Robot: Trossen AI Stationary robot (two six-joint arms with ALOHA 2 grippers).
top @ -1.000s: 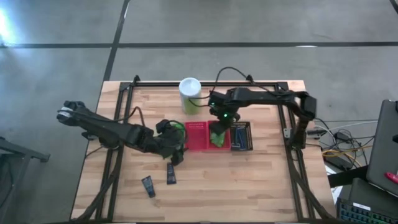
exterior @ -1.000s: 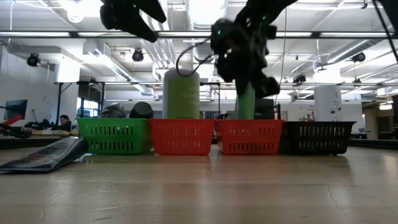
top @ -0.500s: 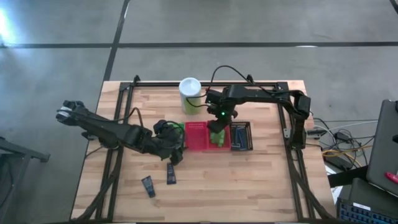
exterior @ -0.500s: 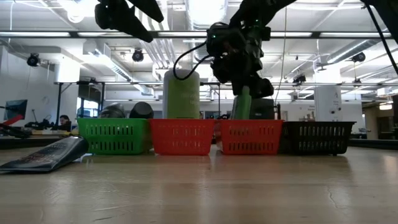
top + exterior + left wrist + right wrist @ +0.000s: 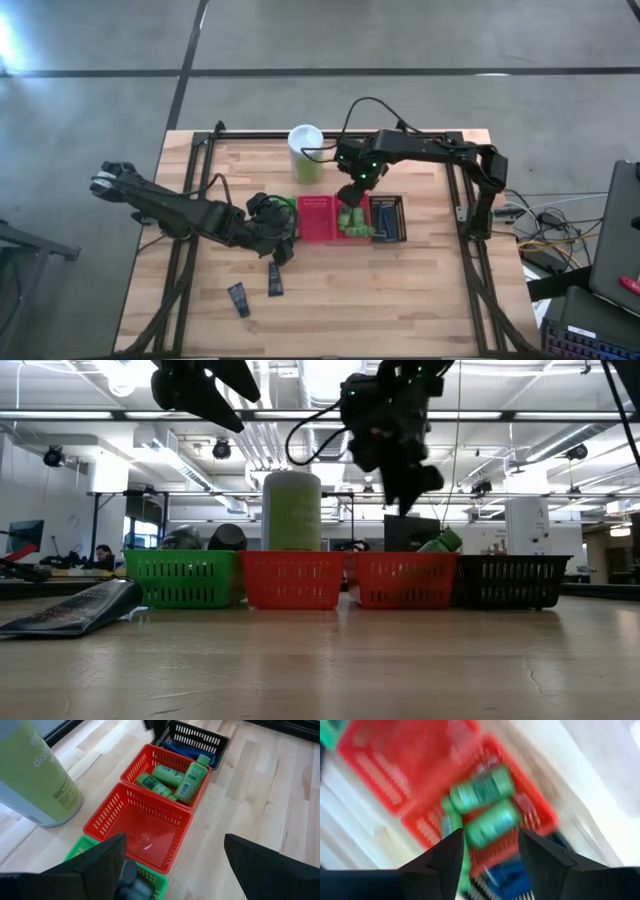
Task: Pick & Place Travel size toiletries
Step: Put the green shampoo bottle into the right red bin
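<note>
Three bright green tubes [image 5: 182, 777] lie in the red basket [image 5: 141, 761] that sits just beside the dark basket [image 5: 209, 740]. One of them lies tilted across the others, its cap toward the dark basket, and from table height that cap [image 5: 441, 542] pokes up over the red basket's rim. Thin dark-blue razors [image 5: 187, 751] lie inside the dark basket itself.

Taking the row of baskets as the landmark: on the far side of the filled red one stands a second red basket [image 5: 142, 827] with nothing showing in it, and beyond that a green basket [image 5: 183, 578] with dark rounded things inside. Two small dark tubes [image 5: 256, 288] lie loose on the worktop [image 5: 420, 300], in front of the row toward its green end. A large white-and-green canister [image 5: 305, 154] stands behind the red baskets.

The right gripper [image 5: 352, 196] hangs above the red basket with the green tubes, its fingers [image 5: 445, 857] partly apart and with nothing between them; the tubes lie below in the gap. The left gripper [image 5: 282, 245] hovers just in front of the green basket, between it and the loose dark tubes, spread wide and holding nothing.
</note>
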